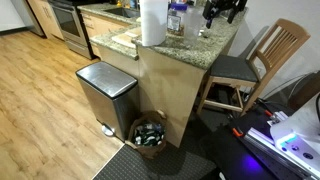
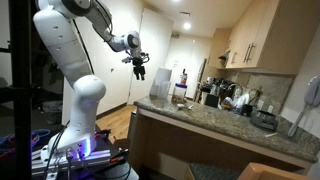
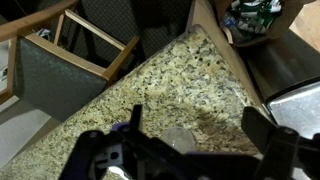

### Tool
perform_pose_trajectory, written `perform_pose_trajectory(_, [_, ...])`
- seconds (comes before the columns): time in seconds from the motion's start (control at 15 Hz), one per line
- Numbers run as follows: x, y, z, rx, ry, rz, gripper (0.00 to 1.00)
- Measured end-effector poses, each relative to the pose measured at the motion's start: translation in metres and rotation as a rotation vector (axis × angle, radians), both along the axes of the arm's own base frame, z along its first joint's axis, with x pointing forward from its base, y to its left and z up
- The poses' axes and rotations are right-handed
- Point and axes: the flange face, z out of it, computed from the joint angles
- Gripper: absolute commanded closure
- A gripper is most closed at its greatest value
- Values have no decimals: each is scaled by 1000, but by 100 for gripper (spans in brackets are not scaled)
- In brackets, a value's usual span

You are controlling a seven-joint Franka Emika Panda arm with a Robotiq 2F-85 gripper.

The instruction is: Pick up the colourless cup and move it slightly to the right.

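In an exterior view, one granite tabletop (image 1: 215,42) carries one white paper roll (image 1: 152,22), one taller clear container (image 1: 177,18) with dark blue on it, and one colourless cup (image 1: 203,33), a small glassy shape near the tabletop's edge, beside the container on the side away from the roll. The dark tool (image 1: 222,11) hangs above that end of the tabletop, clear of the cup. One wooden chair (image 1: 262,58) stands beside the counter; one steel bin (image 1: 107,92) and one basket (image 1: 150,133) sit on the floor below.

In the other exterior view, the single white arm (image 2: 75,45) rises from its base, bends over and reaches forward with the tool (image 2: 139,70) pointing down, raised over the near end of the tabletop (image 2: 215,125). The paper roll (image 2: 160,84) and container (image 2: 182,86) show; the cup is too small to make out.

In the wrist view, the tool (image 3: 193,118) is released, its two fingers (image 3: 255,120) spread wide and holding nothing. The cup (image 3: 180,140) appears as a greyish blur on the granite (image 3: 160,80) between them. The chair (image 3: 60,65) shows to the left.
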Motion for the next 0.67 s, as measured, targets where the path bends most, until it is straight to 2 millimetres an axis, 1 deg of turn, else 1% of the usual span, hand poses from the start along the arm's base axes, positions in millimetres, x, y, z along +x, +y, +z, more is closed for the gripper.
perform_pose_trajectory(0.13, [0,0,0,0,0,1,0])
perform_pose_trajectory(0.2, [1,0,4,10,-10,-15,0])
perform_pose_trajectory(0.27, [4,-1,13,29,-33,-44,0])
perform_pose_trajectory(0.4, [14,-6,45,84,-101,-123,0])
perform_pose_trajectory(0.53, [25,-19,82,146,-174,-208,0])
perform_pose_trajectory(0.6, [30,-27,96,173,-202,-256,0])
perform_pose_trajectory(0.67, [35,-35,105,190,-220,-287,0])
